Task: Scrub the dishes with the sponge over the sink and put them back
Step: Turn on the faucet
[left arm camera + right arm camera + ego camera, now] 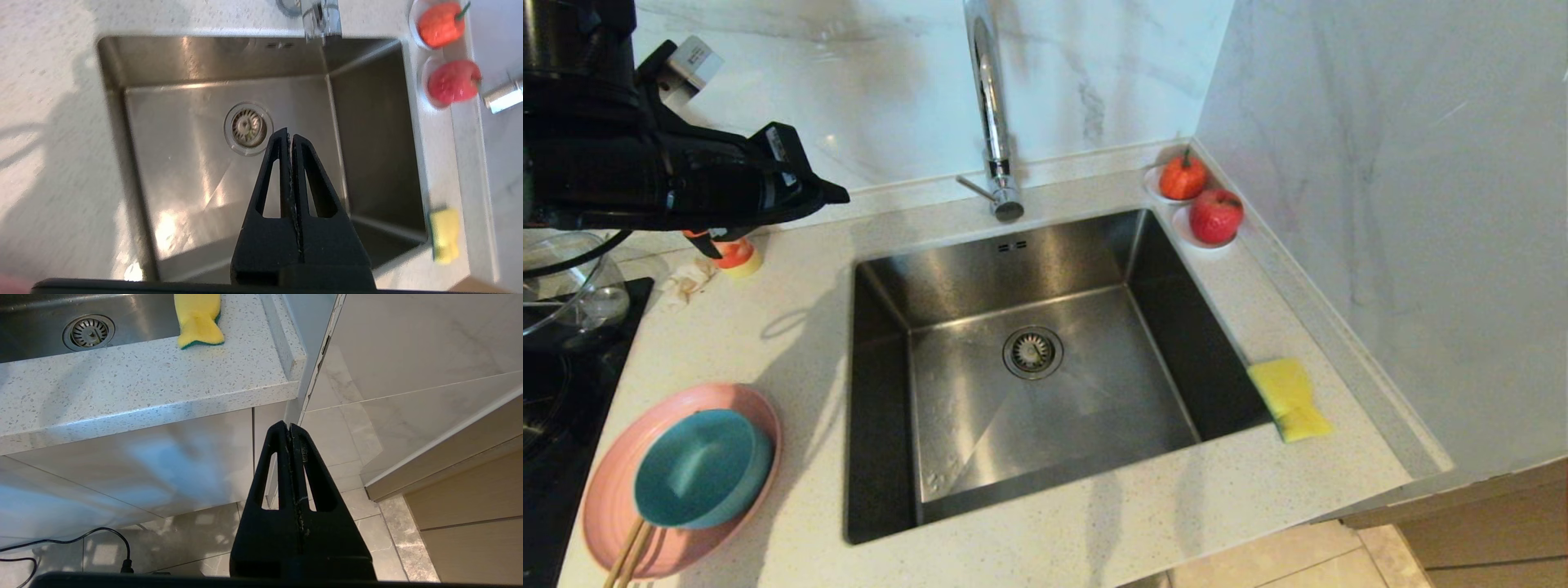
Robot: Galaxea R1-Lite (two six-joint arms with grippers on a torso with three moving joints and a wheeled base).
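the left gripper, fingers pressed together and holding nothing, hangs above the sink, the teal bowl on the pink plate off to its near-left side, the sponge across the basin; the right gripper, also closed, sits in front of the counter edge.

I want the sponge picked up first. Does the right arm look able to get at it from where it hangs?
Probably yes. The sponge lies uncovered on the counter at the sink's right edge, nothing on or against it. The right gripper, shut, hangs in front of the counter and above its height, so it need not rise first.
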